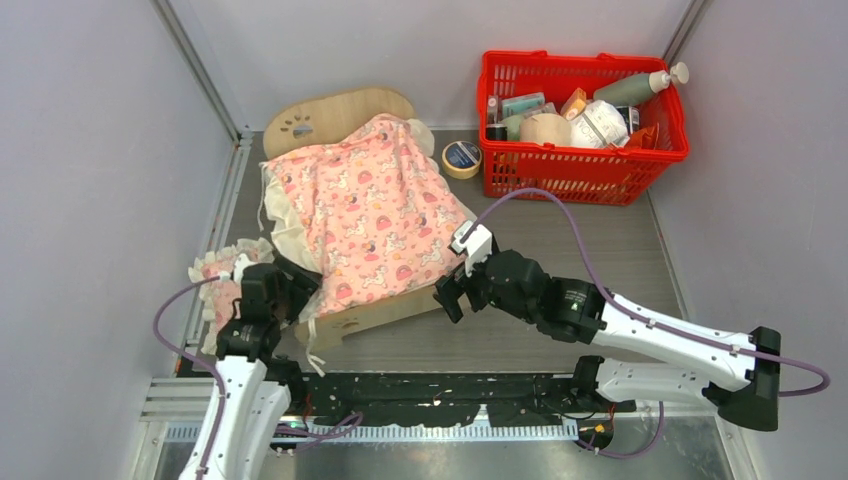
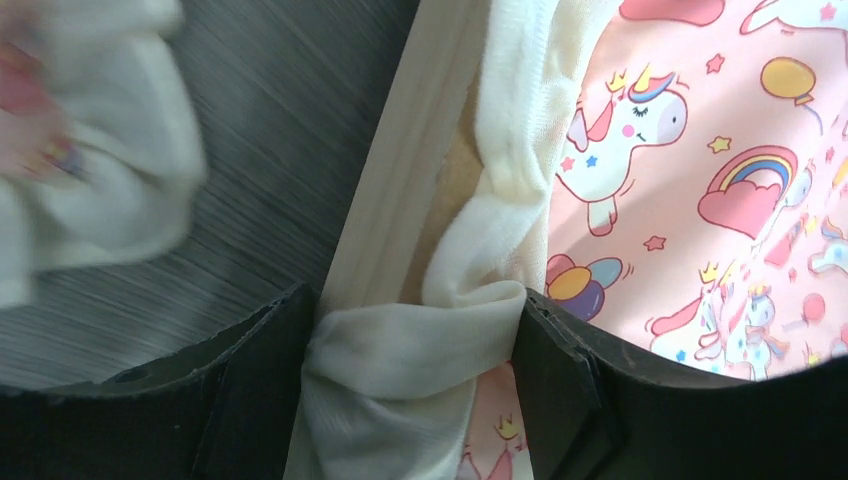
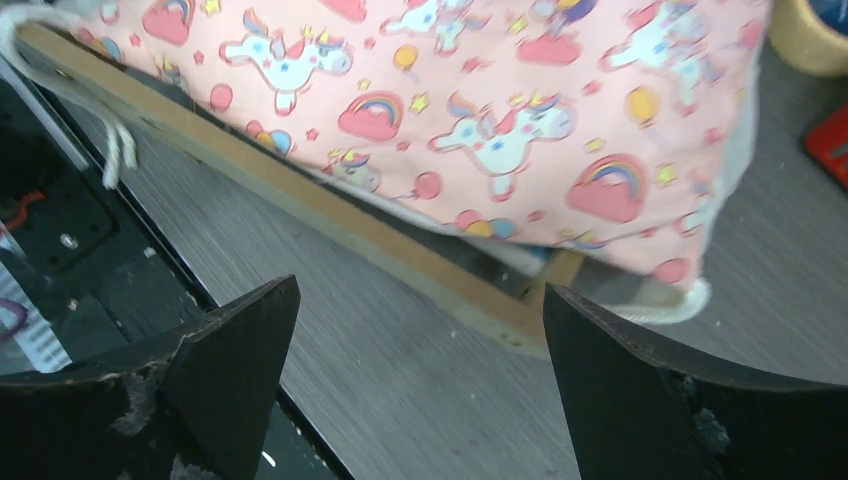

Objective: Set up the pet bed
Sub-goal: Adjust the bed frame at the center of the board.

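My left gripper (image 2: 415, 345) straddles the blanket's (image 1: 370, 210) cream frill (image 2: 400, 350) at the seven-o'clock corner of the pet bed (image 1: 372, 314). I pinch it. My right gripper (image 3: 420, 330) hangs spread and empty at five o'clock, probably ready to tug the cover straight. The headboard (image 1: 340, 110) points toward twelve.

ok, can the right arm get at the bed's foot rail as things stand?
Probably yes. The right gripper is open and hangs just off the bed, facing its foot rail, with nothing showing between them. The blanket overhangs the corner but leaves the rail's edge exposed.
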Available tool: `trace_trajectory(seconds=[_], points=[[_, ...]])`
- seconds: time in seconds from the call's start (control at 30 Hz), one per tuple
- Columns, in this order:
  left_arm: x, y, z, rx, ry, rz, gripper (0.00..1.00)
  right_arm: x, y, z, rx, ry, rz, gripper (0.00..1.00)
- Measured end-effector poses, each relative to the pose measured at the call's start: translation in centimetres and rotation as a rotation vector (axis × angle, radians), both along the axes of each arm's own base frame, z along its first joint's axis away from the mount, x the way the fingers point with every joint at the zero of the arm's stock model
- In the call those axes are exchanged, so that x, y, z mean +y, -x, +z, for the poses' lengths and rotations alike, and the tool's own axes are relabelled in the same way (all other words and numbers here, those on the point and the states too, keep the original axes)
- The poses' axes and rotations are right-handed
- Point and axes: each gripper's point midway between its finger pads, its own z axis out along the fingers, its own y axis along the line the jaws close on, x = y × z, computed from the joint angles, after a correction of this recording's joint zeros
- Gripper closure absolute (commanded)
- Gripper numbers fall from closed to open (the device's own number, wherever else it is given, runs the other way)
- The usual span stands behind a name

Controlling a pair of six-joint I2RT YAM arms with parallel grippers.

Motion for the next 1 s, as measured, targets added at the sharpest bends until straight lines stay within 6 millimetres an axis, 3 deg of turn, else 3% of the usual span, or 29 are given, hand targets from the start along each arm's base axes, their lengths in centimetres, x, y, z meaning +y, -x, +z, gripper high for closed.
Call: trace_trajectory(seconds=[0.17, 0.43, 0.63, 0.87, 0.93, 1.0], points=[[-5.0, 0.5, -1.3, -0.007, 0.105, -0.119, 0.29, -1.4, 0.2, -3.5, 0.026, 0.095, -0.019, 0.05], [-11.5, 1.4, -1.2, 0.030, 0.056, -0.333, 0.25, -1.5, -0.5, -2.2, -0.002, 0.079, -0.054, 0.01], [-13.5, 1.2, -1.3, 0.019, -0.019, -0.463, 0.26, 1.2, -1.0, -0.1, 0.069, -0.032, -0.090, 0.06], [-15.6, 0.9, -1.2, -0.012, -0.041, -0.553, 0.27, 2.5, -0.7, -1.9, 0.150, -0.033, -0.104, 0.08], [-16.6, 1.2, -1.2, -0.021, -0.036, -0.587, 0.25, 2.4, -0.7, -1.8, 0.156, -0.037, -0.111, 0.15], [-17.2, 1.5, -1.1, -0.029, -0.036, -0.610, 0.22, 2.4, -0.6, -1.3, 0.160, -0.054, -0.115, 0.30]])
